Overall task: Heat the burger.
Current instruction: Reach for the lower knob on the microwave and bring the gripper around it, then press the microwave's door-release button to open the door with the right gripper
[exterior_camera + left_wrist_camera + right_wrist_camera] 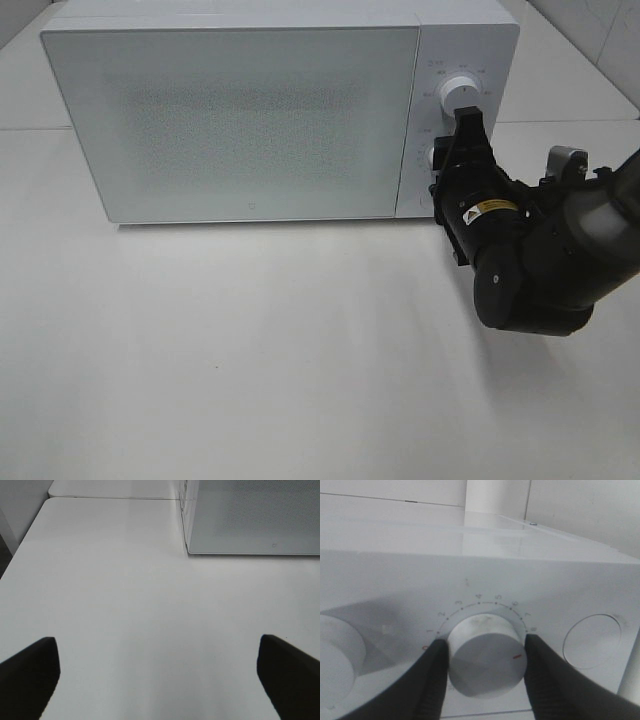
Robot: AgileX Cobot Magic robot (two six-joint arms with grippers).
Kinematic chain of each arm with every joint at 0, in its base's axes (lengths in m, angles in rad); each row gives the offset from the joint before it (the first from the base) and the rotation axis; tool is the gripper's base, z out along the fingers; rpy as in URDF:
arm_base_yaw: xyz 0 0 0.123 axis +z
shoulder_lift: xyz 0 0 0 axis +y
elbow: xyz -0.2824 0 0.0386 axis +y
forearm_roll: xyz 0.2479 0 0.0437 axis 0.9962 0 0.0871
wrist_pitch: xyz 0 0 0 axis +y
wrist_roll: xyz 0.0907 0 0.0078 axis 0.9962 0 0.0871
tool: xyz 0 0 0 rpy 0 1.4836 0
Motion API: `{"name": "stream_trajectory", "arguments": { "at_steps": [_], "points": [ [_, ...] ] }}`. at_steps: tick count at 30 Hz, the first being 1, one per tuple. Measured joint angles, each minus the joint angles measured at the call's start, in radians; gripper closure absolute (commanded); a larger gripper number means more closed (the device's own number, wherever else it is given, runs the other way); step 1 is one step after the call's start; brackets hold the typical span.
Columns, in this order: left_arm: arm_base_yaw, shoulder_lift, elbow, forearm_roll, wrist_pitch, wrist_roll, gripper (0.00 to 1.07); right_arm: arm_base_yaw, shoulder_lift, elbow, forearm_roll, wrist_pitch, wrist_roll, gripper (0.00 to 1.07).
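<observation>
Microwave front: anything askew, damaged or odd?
Nothing stands out. The microwave sits flat on the table with its door shut, and no spill shows. The right pincer grips the knob squarely, one finger on each side. The knob's face has only a faint smudge.

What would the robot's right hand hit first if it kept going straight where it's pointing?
The right hand has the numbered dial between its fingers, so that is met first. Pushed straight on, the fingertips would probably reach the microwave's front panel just behind it.
</observation>
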Motion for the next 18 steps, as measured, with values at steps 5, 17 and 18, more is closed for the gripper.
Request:
{"name": "stream_trajectory", "arguments": {
  "at_steps": [5,17,18],
  "points": [
    [0.000,0.000,0.000,0.000,0.000,0.000,0.07,0.000,-0.001,0.027,-0.025,-0.003,-0.001,0.44],
    [0.000,0.000,0.000,0.000,0.000,0.000,0.07,0.001,-0.037,0.073,-0.032,0.010,-0.034,0.39],
    [0.000,0.000,0.000,0.000,0.000,0.000,0.07,0.001,-0.056,0.092,-0.037,0.010,-0.046,0.39]
  ]
}}
